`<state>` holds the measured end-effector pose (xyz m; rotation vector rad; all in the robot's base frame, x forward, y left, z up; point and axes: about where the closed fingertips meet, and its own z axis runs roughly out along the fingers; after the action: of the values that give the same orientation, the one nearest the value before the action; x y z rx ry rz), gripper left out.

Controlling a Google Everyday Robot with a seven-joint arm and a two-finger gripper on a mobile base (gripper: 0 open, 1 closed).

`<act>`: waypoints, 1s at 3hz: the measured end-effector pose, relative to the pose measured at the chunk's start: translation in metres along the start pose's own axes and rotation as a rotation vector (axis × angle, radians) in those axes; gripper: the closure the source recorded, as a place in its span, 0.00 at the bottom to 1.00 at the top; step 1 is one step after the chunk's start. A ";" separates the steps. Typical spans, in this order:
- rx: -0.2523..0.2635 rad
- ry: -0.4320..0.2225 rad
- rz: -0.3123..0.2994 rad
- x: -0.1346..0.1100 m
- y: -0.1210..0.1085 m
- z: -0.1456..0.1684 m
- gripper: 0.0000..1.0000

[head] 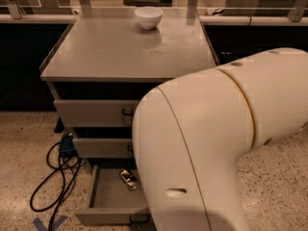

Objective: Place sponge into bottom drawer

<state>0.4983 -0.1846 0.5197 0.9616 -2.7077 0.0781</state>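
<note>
The bottom drawer (107,197) of the grey cabinet stands pulled open near the floor. A small shiny object (128,178) lies inside it at the back. The sponge is out of view. My big cream arm (216,143) fills the right and lower part of the view and covers the drawers' right halves. The gripper is not in view; it lies hidden behind the arm.
A white bowl (148,17) sits at the back of the grey cabinet top (120,49). The two upper drawers (91,112) are shut. Black cables (52,179) and a blue plug (67,145) lie on the speckled floor left of the cabinet.
</note>
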 end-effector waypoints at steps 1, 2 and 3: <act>0.000 0.000 0.000 0.000 0.000 0.000 0.37; 0.000 0.000 0.000 0.000 0.000 0.000 0.13; 0.000 0.000 0.000 0.000 0.000 0.000 0.00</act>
<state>0.4982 -0.1847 0.5197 0.9614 -2.7075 0.0781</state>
